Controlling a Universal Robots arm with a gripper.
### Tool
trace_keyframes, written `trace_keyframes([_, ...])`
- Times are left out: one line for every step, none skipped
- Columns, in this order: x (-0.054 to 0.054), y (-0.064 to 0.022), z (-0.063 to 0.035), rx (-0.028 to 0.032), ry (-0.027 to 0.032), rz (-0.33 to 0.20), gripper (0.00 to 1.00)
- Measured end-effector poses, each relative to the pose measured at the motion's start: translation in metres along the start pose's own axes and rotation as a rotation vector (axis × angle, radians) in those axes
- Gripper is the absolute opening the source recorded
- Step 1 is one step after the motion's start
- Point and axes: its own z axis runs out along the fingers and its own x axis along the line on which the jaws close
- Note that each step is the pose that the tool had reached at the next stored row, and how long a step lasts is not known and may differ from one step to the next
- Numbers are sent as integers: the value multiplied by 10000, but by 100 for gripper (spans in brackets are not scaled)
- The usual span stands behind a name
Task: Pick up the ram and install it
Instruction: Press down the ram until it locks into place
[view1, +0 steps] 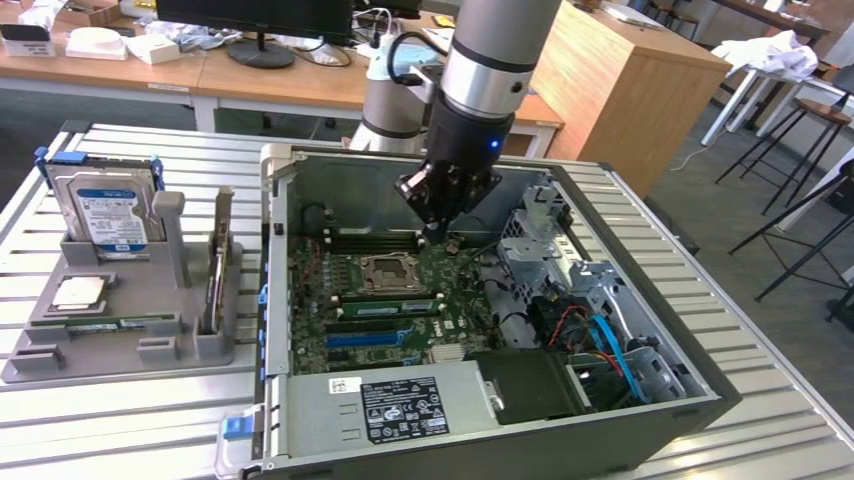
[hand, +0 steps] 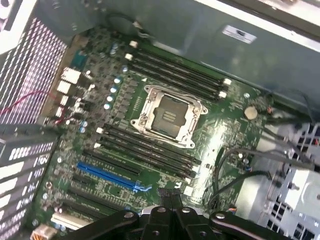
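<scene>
The shut hand (view1: 435, 238) hovers inside the computer case (view1: 641, 420), above the motherboard (view1: 350, 345).

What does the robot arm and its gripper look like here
The arm is a thick silver-grey tube with a black band, ending in a black wrist section with a small blue light. A black cable runs beside it. The gripper is black and tapers downward; in the wrist view its black linkage carries round silver bolt heads.
</scene>
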Motion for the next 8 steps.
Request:
trace_keyframes([0, 0, 3, 4, -7, 191, 10])
trace_keyframes([0, 0, 5, 8, -14, 365, 10])
trace_keyframes([0, 0, 8, 12, -20, 549, 10])
trace_keyframes([0, 0, 10, 16, -27, 730, 10])
trace_keyframes([0, -1, 13, 21, -34, 908, 10])
trace_keyframes([0, -1, 15, 25, -41, 1089, 10])
trace_keyframes([1, -1, 18, 29, -48, 1280, 10])
trace_keyframes([0, -1, 21, 33, -55, 1464, 10])
